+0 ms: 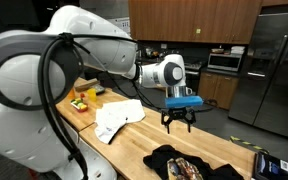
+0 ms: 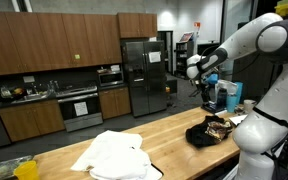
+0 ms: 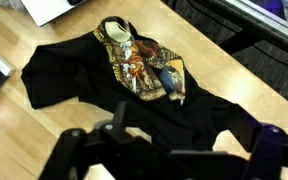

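Note:
My gripper [image 1: 179, 121] hangs open and empty above the wooden countertop [image 1: 144, 142]; it also shows in an exterior view [image 2: 206, 92]. Directly below it lies a crumpled black garment [image 1: 189, 164] with a gold and orange patterned print; it shows in both exterior views [image 2: 212, 131]. In the wrist view the garment [image 3: 74, 75] fills the middle, print side up, and the dark fingers of my gripper [image 3: 179, 145] frame the bottom edge, well above the cloth. A white cloth [image 1: 119, 118] lies bunched further along the counter, apart from the black garment.
The white cloth also shows in an exterior view [image 2: 114, 155]. Small yellow items [image 1: 81, 103] sit at the counter's far end. A dark device [image 1: 268, 164] lies at the near corner. A steel fridge [image 2: 142, 72] and wooden cabinets stand behind.

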`<action>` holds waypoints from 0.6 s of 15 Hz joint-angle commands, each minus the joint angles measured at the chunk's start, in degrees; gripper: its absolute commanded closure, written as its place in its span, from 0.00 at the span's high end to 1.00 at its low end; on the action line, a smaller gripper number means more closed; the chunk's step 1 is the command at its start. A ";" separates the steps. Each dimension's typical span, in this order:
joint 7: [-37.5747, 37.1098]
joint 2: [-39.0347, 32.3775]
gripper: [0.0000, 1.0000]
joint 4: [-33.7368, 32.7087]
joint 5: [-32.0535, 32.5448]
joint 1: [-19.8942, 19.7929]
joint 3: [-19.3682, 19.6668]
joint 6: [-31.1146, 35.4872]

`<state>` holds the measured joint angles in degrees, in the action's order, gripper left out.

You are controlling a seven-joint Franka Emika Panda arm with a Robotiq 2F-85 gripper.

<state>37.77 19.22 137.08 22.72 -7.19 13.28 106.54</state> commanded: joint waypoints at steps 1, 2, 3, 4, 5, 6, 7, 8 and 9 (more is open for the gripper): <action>-0.73 0.17 1.00 1.21 -2.34 -1.81 2.44 3.14; -0.47 0.09 1.00 1.72 -3.75 -1.75 2.97 5.24; -0.29 -0.41 1.00 2.05 -5.73 -1.20 3.09 6.76; 0.54 -0.63 1.00 2.73 -7.94 -0.40 3.07 8.97; 1.81 -0.92 1.00 3.74 -9.36 0.36 2.67 11.30; 2.86 -1.21 1.00 4.81 -9.44 0.83 2.15 13.64; 3.86 -2.06 1.00 5.77 -8.97 1.24 1.67 15.67; 4.06 -3.27 1.00 6.52 -8.12 1.38 1.28 17.52; 4.12 -4.53 1.00 6.91 -7.85 1.38 1.00 18.18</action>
<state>40.06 17.47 142.48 14.40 -5.98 15.01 121.00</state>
